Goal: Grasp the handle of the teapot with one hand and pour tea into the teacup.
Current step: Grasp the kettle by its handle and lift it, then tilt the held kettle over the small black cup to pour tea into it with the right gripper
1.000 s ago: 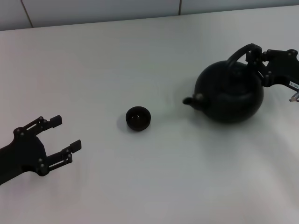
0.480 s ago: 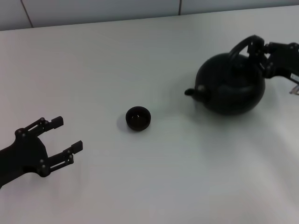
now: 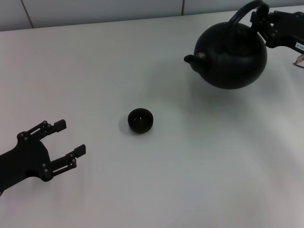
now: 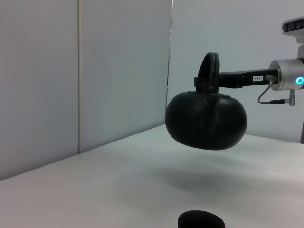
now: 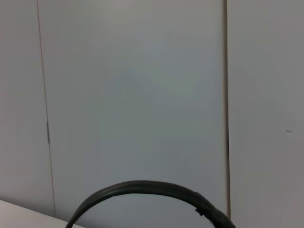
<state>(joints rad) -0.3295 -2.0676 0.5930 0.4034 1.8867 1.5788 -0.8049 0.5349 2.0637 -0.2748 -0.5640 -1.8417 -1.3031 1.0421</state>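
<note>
The right claw grips the handle and holds the teapot up over the desk, far from the teacup. The pot could swing and spill. The left claw is open.

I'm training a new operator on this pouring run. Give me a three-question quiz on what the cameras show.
1. True or false: the round matte-black teapot rests on the white table.
2. Which gripper holds the teapot's black arched handle? A) left B) right
3. Fill in: the teapot's short spout points toward the robot's ____ side.

Key: 1 false, it hangs in the air, as the left wrist view shows. 2 B, the right gripper; the left gripper waits open near the small dark teacup. 3 left.
</note>
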